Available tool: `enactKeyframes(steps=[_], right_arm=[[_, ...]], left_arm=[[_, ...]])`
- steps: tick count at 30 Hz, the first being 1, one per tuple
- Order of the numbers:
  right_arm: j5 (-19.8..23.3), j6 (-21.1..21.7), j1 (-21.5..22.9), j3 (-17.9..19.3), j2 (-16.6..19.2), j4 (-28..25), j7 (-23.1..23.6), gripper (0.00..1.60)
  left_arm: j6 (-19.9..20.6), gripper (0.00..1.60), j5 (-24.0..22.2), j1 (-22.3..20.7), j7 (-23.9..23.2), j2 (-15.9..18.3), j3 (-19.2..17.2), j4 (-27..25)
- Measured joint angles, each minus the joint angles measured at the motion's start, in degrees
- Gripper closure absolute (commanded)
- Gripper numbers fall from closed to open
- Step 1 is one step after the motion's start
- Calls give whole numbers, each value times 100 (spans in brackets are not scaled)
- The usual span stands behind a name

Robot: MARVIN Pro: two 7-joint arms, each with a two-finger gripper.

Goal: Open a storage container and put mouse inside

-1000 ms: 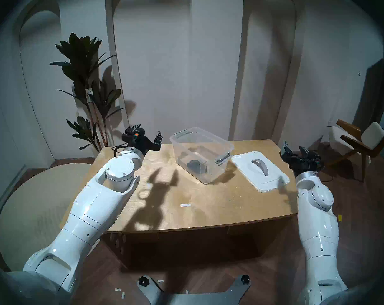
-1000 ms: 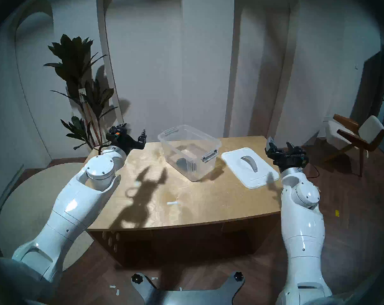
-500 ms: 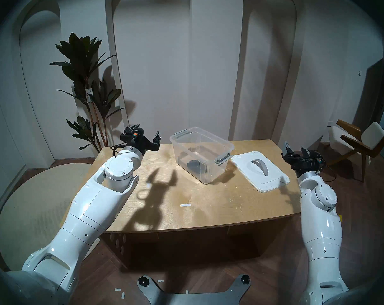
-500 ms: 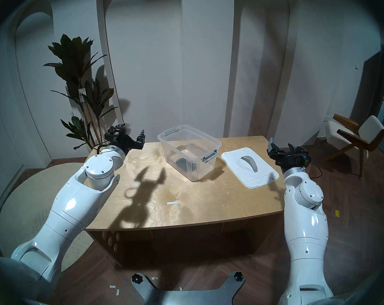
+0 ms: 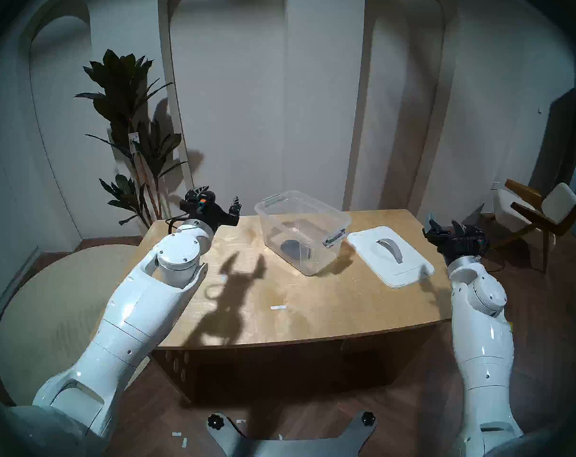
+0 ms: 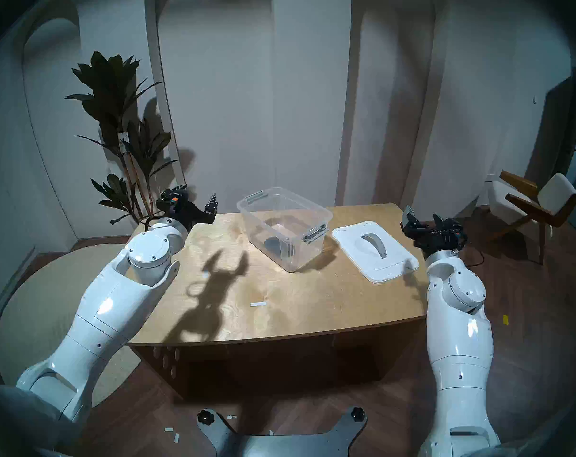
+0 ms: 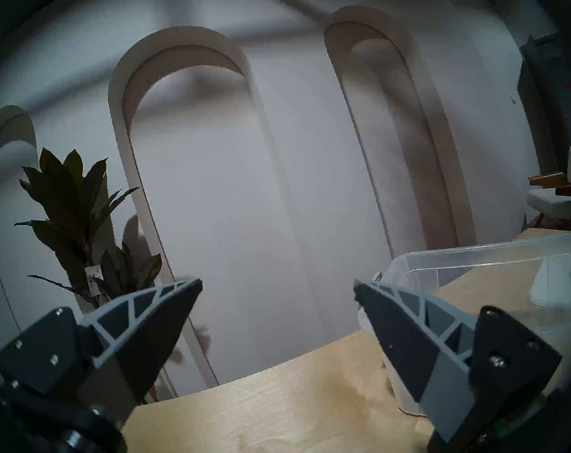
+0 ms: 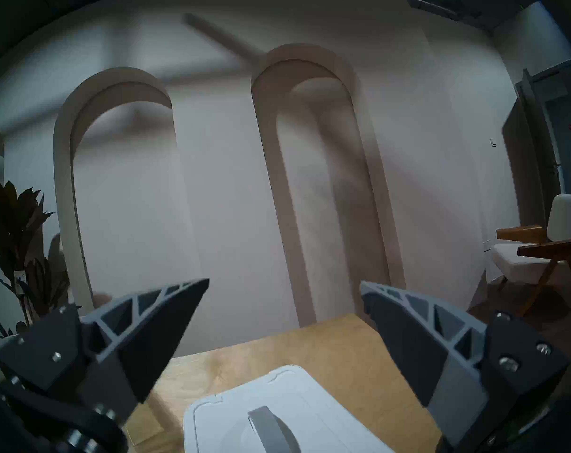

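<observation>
The clear storage container [image 5: 301,230] [image 6: 283,225] stands open at the back middle of the wooden table [image 5: 296,301], and its rim [image 7: 473,256] shows in the left wrist view. A black mouse [image 5: 290,247] [image 6: 273,242] lies on its floor. The white lid [image 5: 390,255] [image 6: 375,250] [image 8: 277,419] with a grey arched handle lies flat to the container's right. My left gripper [image 5: 219,199] [image 6: 197,195] [image 7: 277,282] is raised at the table's back left corner, open and empty. Off the table's right edge beside the lid, my right gripper [image 5: 443,220] [image 6: 423,215] [image 8: 284,284] is also open and empty.
A tall potted plant [image 5: 131,133] stands behind the left gripper. A wooden chair [image 5: 540,215] with pale cushions is at the far right. A small white strip [image 5: 278,307] lies on the table's front middle. A round beige rug [image 5: 49,314] covers the floor at left.
The right arm has barely moved. The left arm has barely moved. Container, mouse and lid stay put.
</observation>
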Motion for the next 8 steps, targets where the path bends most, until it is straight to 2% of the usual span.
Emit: enactKeyframes(steps=[8], right_arm=[[0,-1,0,2,1,-2,7,0]], left_arm=[[-1,0,3,0,-1,-2,0,-1]])
